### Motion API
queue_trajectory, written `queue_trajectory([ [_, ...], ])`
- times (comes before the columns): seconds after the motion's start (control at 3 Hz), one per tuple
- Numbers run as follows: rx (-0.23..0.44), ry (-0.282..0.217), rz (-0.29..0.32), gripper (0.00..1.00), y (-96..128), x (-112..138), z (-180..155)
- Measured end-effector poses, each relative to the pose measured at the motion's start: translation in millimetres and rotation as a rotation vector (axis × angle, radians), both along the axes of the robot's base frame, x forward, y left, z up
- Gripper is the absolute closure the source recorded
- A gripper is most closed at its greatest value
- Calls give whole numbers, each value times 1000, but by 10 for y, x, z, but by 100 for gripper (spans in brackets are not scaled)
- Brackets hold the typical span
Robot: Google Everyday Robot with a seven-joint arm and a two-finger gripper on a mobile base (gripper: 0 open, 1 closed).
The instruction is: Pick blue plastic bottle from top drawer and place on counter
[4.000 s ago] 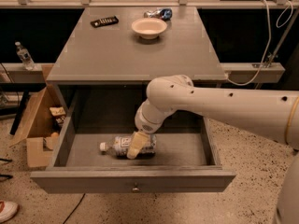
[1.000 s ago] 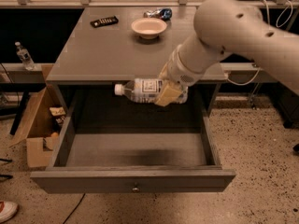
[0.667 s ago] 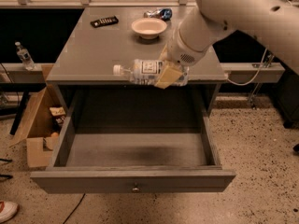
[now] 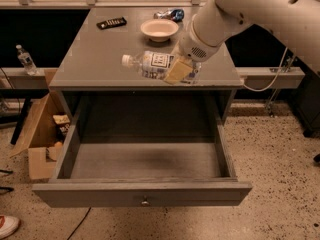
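My gripper is shut on the blue plastic bottle, a clear pale-bluish bottle with a white cap pointing left and a white label. I hold it lying sideways just above the front part of the counter. The white arm comes in from the upper right. The top drawer stands pulled open below, its grey floor bare, with a small round knob on the front panel.
A white bowl, a black remote and a crumpled blue-silver wrapper lie at the back of the counter. A cardboard box stands on the floor at left. A small upright bottle stands on a ledge at far left.
The bottle was lifted out of the drawer in my gripper and has risen further and moved back over the counter's front edge. The drawer now lies empty.
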State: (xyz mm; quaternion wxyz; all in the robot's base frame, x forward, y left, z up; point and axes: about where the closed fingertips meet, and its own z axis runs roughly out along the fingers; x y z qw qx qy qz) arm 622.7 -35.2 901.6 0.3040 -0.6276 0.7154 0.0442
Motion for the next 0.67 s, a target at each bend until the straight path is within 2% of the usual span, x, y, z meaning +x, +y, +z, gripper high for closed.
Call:
queue_trajectory([
  [0.33, -2, 4, -23, 100, 5, 56, -17],
  [0.67, 5, 45, -87, 100, 48, 477, -136],
])
